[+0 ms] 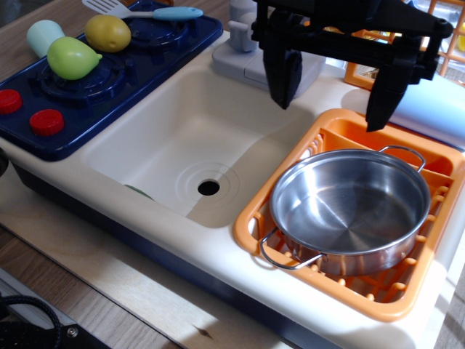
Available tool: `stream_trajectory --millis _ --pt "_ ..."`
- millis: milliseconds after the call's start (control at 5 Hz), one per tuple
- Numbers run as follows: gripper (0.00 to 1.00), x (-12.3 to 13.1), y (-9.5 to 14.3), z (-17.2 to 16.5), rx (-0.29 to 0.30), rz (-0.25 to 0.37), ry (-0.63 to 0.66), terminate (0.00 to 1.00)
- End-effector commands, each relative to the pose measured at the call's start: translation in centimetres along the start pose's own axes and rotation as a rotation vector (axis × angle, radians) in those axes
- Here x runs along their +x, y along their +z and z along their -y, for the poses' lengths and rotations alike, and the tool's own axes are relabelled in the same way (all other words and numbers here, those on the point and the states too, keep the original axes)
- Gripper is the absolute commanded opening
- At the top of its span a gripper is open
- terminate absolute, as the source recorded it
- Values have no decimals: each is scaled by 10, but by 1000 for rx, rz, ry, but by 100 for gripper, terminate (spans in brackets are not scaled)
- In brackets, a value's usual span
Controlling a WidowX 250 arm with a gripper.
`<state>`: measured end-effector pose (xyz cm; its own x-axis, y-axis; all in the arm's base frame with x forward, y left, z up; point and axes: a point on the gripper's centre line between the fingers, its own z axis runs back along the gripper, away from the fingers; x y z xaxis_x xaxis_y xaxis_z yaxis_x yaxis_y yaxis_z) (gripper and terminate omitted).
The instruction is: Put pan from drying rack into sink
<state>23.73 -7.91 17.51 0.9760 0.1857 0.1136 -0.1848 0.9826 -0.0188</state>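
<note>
The shiny steel pan (350, 209) with two wire loop handles sits in the bright orange drying rack (327, 142) at the right. The cream-white sink (145, 149) with its dark drain hole (208, 187) lies to the left of the rack and holds a small green item. My black gripper (334, 98) hangs above the rack's far edge, behind and above the pan, not touching it. Its two fingers (282, 76) stand wide apart and hold nothing.
A dark blue stovetop (156, 54) at the left carries a green pear-like fruit (71, 57), a yellow fruit (107, 33), a pale cup (42, 35), a spatula (156, 11) and red knobs (46, 122). A grey faucet (243, 43) stands behind the sink.
</note>
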Motion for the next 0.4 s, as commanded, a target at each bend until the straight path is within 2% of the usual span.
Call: stream_trajectory --millis 0,200 --pt "100 0 0 0 0 0 0 0" --pt "100 0 6 10 -32 9 -24 0"
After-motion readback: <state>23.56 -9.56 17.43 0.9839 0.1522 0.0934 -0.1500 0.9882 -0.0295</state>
